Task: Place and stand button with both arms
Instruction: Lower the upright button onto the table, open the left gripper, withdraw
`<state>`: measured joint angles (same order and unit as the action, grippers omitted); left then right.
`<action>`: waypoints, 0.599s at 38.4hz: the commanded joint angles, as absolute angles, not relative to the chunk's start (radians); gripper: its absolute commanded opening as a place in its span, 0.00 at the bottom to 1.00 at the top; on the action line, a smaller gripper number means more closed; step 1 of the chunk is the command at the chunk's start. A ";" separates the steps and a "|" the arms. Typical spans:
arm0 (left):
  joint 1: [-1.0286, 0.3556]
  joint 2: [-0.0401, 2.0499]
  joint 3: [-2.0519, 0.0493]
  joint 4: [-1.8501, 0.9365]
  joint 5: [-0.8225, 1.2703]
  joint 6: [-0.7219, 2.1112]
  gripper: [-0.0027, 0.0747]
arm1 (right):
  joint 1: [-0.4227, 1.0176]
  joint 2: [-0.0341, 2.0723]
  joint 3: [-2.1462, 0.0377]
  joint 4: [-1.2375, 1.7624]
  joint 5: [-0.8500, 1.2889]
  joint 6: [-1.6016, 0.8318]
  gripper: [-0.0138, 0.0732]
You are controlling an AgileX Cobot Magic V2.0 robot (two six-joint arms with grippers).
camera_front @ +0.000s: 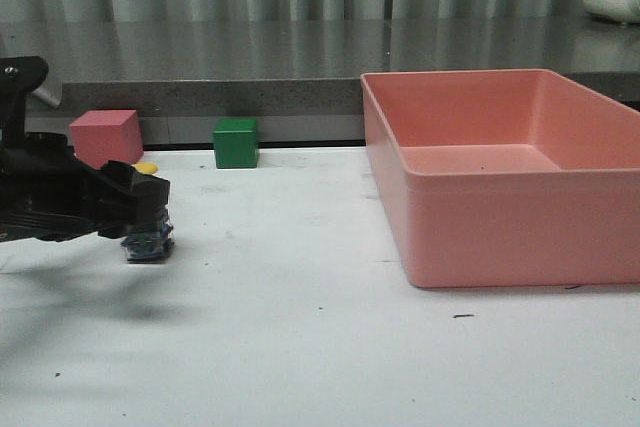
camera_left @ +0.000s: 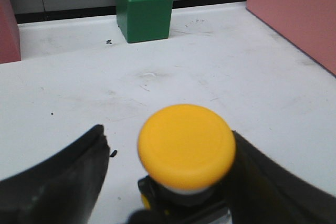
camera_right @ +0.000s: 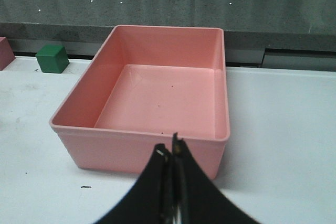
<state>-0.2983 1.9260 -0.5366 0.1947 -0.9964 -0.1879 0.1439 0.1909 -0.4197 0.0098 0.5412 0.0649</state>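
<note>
Seeing my left gripper [camera_left: 173, 182] spread around the yellow-capped, black-based push-button [camera_left: 186, 145] on the white table [camera_front: 320, 347]; right gripper [camera_right: 171, 153] pressed together.

The small push-button with the yellow mushroom cap [camera_left: 186, 145] is mostly hidden in the front view: the black left gripper [camera_front: 140, 209] covers it, leaving only its dark, bluish base showing beneath the fingers and a bit of the yellow cap above the gripper. In the left wrist view the cap hides the button's base, which the picture's edge also cuts off, so contact with either finger cannot be told. The salmon-pink plastic bin [camera_front: 500, 172], well apart from the button, is cut off by the front view's edge.
</note>
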 commanded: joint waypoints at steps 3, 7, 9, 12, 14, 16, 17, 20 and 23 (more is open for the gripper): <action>-0.296 1.885 -0.552 0.183 -1.098 -0.188 0.69 | 0.141 0.200 -0.443 0.000 0.464 0.054 0.08; -0.296 1.880 -0.552 0.183 -1.096 -0.188 0.69 | 0.141 0.200 -0.443 0.000 0.464 0.054 0.08; -0.297 1.872 -0.552 0.183 -1.086 -0.188 0.69 | 0.141 0.200 -0.443 0.000 0.464 0.054 0.08; -0.297 1.850 -0.552 0.183 -1.059 -0.188 0.69 | 0.141 0.200 -0.443 0.000 0.464 0.054 0.08; -0.299 1.830 -0.552 0.183 -1.038 -0.188 0.69 | 0.141 0.200 -0.443 0.000 0.464 0.054 0.08; -0.299 1.807 -0.556 0.183 -1.017 -0.188 0.69 | 0.141 0.200 -0.443 0.000 0.464 0.054 0.08; -0.299 1.797 -0.556 0.183 -1.008 -0.188 0.69 | 0.141 0.200 -0.443 0.000 0.464 0.054 0.08; -0.299 1.751 -0.563 0.183 -0.968 -0.188 0.69 | 0.141 0.200 -0.443 0.000 0.464 0.054 0.08; -0.299 1.683 -0.567 0.183 -0.911 -0.188 0.69 | 0.141 0.200 -0.443 0.000 0.464 0.054 0.08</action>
